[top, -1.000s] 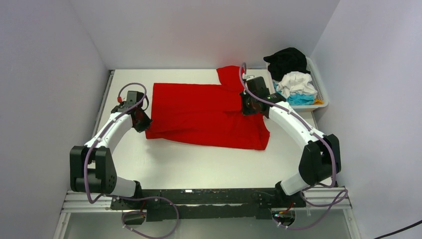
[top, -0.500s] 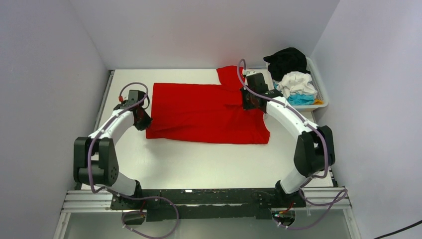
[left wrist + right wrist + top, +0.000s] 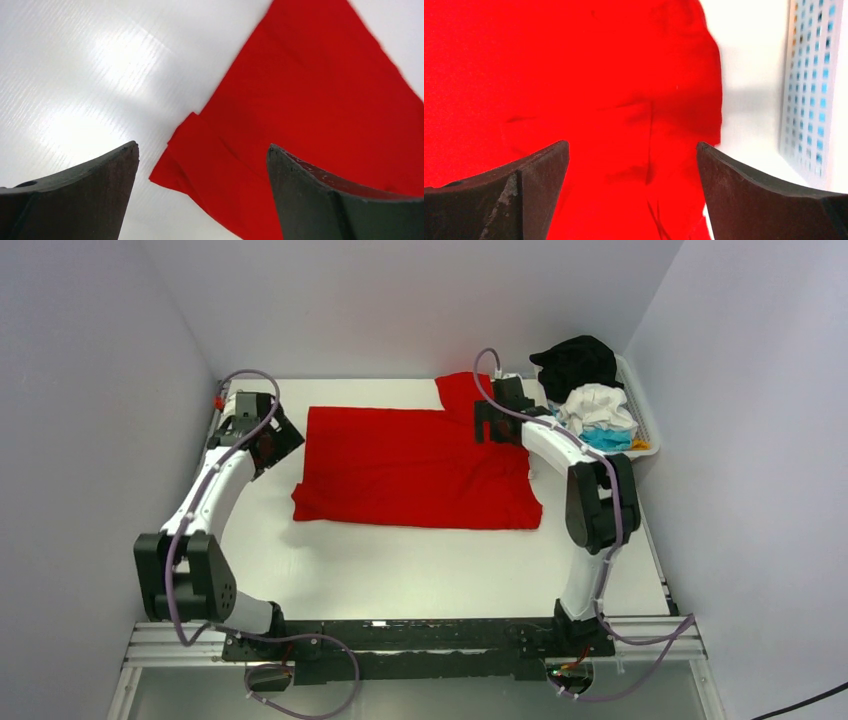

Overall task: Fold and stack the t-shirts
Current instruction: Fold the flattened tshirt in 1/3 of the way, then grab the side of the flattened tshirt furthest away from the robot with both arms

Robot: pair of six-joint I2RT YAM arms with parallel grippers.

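red tee [image 3: 415,465] flat on the table [image 3: 400,570], looks mid-fold imo: left gripper [image 3: 201,150] over a left corner, right gripper [image 3: 633,146] over the far-right sleeve, both spread wide & empty, so next they gotta drop n pinch cloth; other shirts [image 3: 595,405] wait in the basket [image 3: 648,430]

surface: white table [image 3: 420,560] | centre of frame: red t-shirt [image 3: 410,465] spread flat, one sleeve toward top | upper right: white slatted basket [image 3: 647,425] on table
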